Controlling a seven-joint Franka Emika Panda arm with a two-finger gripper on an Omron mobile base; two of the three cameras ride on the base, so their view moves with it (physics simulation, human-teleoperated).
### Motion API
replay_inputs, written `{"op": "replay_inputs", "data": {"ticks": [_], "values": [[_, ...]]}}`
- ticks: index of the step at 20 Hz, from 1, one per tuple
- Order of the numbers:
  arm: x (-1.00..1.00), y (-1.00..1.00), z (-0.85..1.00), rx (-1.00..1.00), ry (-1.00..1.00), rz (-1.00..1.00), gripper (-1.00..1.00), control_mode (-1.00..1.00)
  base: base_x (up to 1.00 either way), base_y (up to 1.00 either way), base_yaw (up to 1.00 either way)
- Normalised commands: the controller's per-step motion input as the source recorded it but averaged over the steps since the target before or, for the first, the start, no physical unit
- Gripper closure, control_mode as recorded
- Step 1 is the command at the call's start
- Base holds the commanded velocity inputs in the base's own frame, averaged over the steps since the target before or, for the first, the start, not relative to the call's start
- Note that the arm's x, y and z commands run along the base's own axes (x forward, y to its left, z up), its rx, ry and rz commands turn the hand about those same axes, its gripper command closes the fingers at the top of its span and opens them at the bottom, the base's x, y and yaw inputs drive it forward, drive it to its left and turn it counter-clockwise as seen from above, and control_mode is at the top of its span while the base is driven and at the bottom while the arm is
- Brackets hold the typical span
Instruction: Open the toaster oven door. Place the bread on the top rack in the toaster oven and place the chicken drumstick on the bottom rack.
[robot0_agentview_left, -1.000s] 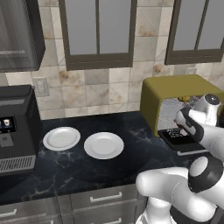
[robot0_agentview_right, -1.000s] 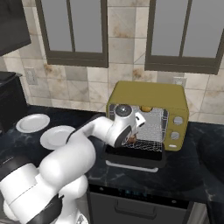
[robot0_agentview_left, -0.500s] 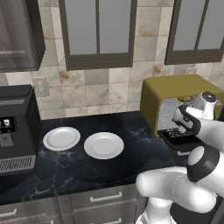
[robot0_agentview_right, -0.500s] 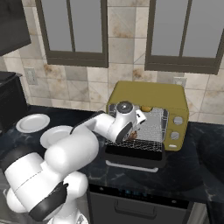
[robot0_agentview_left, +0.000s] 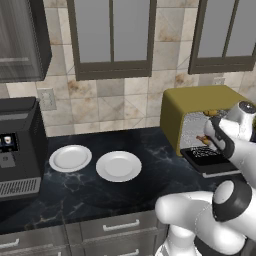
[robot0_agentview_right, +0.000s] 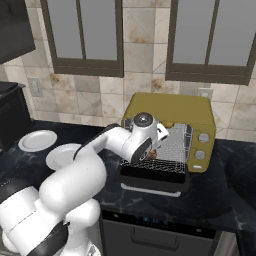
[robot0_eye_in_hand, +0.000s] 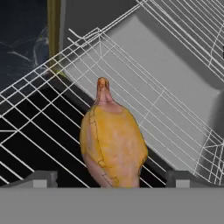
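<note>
Having released the chicken drumstick (robot0_eye_in_hand: 113, 140) on the rack in the toaster oven (robot0_agentview_right: 170, 107), I judge the second placement to be the step in hand. In the hand view the piece stands between the two dark fingertips (robot0_eye_in_hand: 39, 178), thick end down toward them and narrow bone end pointing away into the cavity. It reads orange-yellow with a faint seam down one side, plump and tapering sharply to a small knob. The gripper (robot0_eye_in_hand: 111, 180) is wide open, with a gap on both sides of the meat.

Wire mesh lies under and beyond the drumstick; I take the nearer dark-backed grid for the bottom rack (robot0_eye_in_hand: 39, 131), but I cannot say with certainty which shelf it is. A second mesh runs above, at upper right.

From the right base view the toaster oven door (robot0_agentview_right: 155, 175) lies folded down flat and the wrist sits just inside the opening. A small tan shape high in the cavity is probably the bread (robot0_agentview_right: 168, 124); it is too small to confirm.

Next move, in my judgement: back straight out without snagging the upper shelf.

Two white plates (robot0_agentview_left: 118, 166) sit on the counter (robot0_agentview_left: 100, 192).
</note>
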Motion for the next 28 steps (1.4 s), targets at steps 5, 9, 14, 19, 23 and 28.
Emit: {"op": "replay_inputs", "data": {"ticks": [5,9,14,19,23,28], "values": [[-0.51,0.0,0.5,0.0,0.07,-0.09,-1.0,-1.0,0.0,0.0,0.0],[-0.49,0.0,0.23,0.01,0.15,-0.1,-1.0,-1.0,0.0,0.0,0.0],[-0.49,0.07,0.01,0.0,0.03,-0.14,-1.0,-1.0,0.0,0.0,0.0],[-0.12,0.07,-0.19,0.0,0.0,-0.26,-1.0,-1.0,0.0,0.0,0.0],[0.08,0.02,-0.51,0.0,0.05,-0.27,-1.0,-1.0,0.0,0.0,0.0],[0.08,0.0,-0.42,0.02,0.0,-0.16,-1.0,-1.0,0.0,0.0,0.0]]}}
